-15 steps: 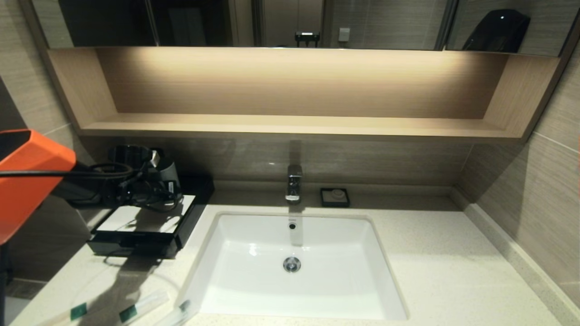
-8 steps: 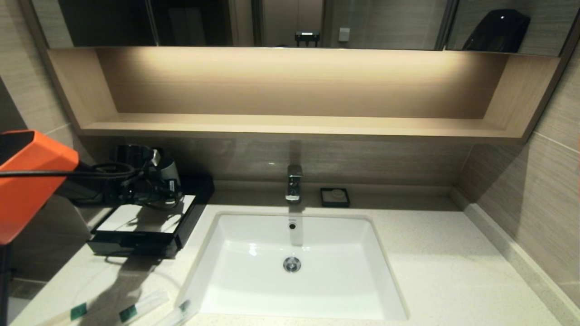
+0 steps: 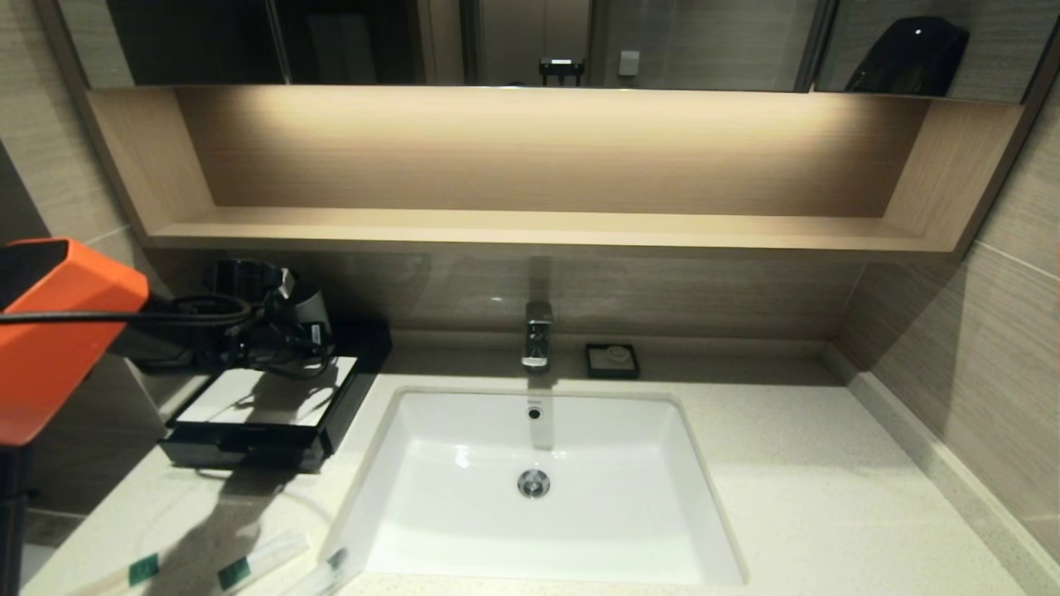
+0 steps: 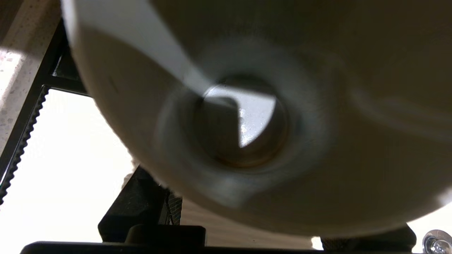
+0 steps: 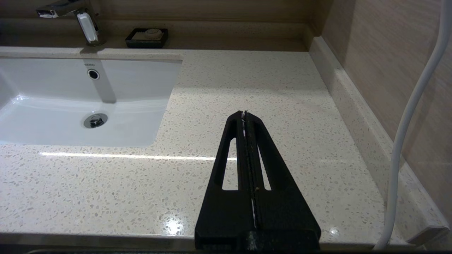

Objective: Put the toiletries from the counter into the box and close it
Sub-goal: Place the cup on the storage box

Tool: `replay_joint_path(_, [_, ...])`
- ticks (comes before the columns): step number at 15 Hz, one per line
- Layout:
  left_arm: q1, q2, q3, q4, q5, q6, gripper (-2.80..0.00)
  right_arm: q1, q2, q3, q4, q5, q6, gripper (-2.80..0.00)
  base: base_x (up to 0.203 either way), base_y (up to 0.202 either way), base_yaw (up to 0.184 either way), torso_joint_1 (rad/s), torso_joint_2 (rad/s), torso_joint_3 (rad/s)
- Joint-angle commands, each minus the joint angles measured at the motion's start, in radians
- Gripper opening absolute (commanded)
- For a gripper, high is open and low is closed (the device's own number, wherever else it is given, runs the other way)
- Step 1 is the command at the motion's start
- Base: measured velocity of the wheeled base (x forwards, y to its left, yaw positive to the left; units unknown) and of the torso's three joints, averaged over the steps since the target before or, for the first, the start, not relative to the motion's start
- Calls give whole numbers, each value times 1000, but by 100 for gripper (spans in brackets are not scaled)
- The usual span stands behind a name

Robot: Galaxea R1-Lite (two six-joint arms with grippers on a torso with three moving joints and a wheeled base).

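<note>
My left gripper hangs just above the white top panel of the dark box at the back left of the counter. It is shut on a light grey cup, which lies tilted in the grip. In the left wrist view the cup fills almost everything, with both black fingers below it. Three toiletries in clear wrap lie at the counter's front left corner. My right gripper is shut and empty, well above the counter to the right of the sink.
The white sink is set in the middle of the counter, with a chrome tap behind it. A small black soap dish stands by the back wall. A wooden wall shelf runs above. A white cable hangs beside the right wall.
My left gripper has kept the grey cup at the same height above the box's top panel, and the arm has shifted a little to the right. The right arm has not moved.
</note>
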Motion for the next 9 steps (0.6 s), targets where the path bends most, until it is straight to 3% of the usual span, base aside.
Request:
replay_joint_path(1, [1,12,-6,-3,0,-1,-280,0,0,0,0,0,0,-280,0,0,0,0,0,0])
replay_joint_path(9, [-10,26,-45,0,0,-9,-280,0,0,0,0,0,0,-280,0,0,0,0,0,0])
